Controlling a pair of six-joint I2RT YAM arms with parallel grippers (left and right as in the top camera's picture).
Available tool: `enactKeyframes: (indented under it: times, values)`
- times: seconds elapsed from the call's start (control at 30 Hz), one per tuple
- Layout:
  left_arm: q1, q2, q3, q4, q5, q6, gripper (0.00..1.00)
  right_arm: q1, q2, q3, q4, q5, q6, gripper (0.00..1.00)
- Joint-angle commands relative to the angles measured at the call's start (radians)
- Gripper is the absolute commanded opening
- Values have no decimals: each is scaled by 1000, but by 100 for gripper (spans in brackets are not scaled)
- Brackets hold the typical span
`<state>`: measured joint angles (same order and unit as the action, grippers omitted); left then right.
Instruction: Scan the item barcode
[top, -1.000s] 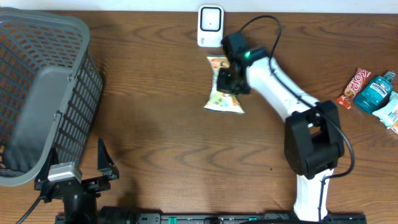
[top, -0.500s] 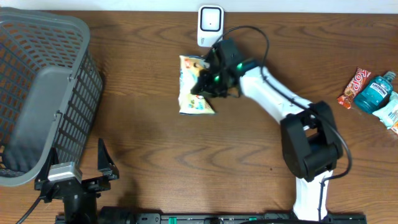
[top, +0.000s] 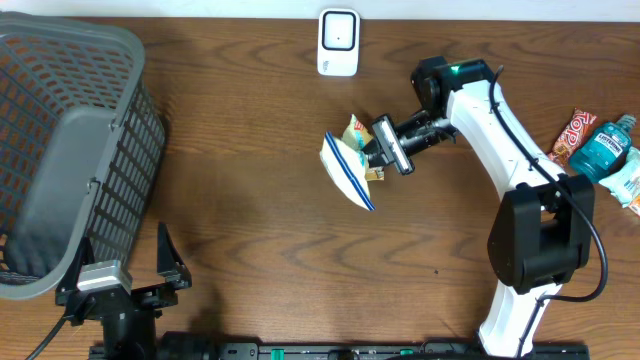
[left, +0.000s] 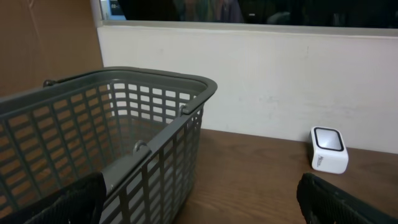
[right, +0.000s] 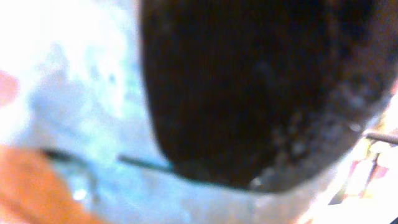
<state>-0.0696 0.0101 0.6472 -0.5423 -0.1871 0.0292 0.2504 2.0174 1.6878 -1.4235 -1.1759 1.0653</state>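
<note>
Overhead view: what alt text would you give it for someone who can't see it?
The right gripper holds a snack packet over a brown wooden table, not far from a white scanner at the far edge. A grey basket stands at the left, the left gripper sits open near the bottom edge, and a few groceries lie at the far right.

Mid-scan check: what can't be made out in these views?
- Barcode on the white-and-blue snack packet: too small overhead, partly behind the right tool.
- Right wrist view: blurred, too close to the packet.
- Left wrist view: packet out of frame; shows grey plastic basket, white scanner.
</note>
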Motion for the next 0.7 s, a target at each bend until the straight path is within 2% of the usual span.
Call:
enactKeyframes:
  times: [0.0, 0.07, 0.2, 0.27, 0.3, 0.33, 0.37, 0.4, 0.43, 0.47, 0.53, 0.57, 0.67]
  values:
    - [-6, -8, -3, 5, -8, -1, 98, -18, -21, 12, 57, -133, 309, 2]
    - [-6, -8, -3, 5, -8, -1, 98, -24, -21, 12, 127, -134, 428, 2]
    - [-6, -8, -3, 5, -8, -1, 98, -43, -18, 12, 311, -133, 798, 2]
    - [-6, -8, -3, 5, -8, -1, 98, -47, -18, 12, 378, -145, 896, 1]
    - [-6, -8, -3, 5, -8, -1, 98, -47, -19, 12, 394, -150, 893, 2]
    - [-6, -8, -3, 5, -8, -1, 98, -47, -19, 12, 408, -150, 875, 2]
    - [-6, -8, -3, 5, -8, -1, 98, -46, -18, 12, 432, -86, 704, 1]
    - [-6, -8, -3, 5, -8, -1, 98, -45, -19, 12, 438, -46, 610, 1]
    - [-6, -8, -3, 5, -8, -1, 98, -40, -19, 12, 448, 132, 345, 1]
    - [-6, -8, -3, 5, -8, -1, 98, -24, -19, 12, 444, 413, 86, 1]
    - [-6, -8, -3, 4, -8, -1, 98, 3, -18, 11, 398, 656, -25, 1]
    - [-6, -8, -3, 5, -8, -1, 98, 24, -18, 10, 365, 769, -31, 1]
    - [-6, -8, -3, 5, -8, -1, 98, 89, -18, 3, 393, 929, -31, 4]
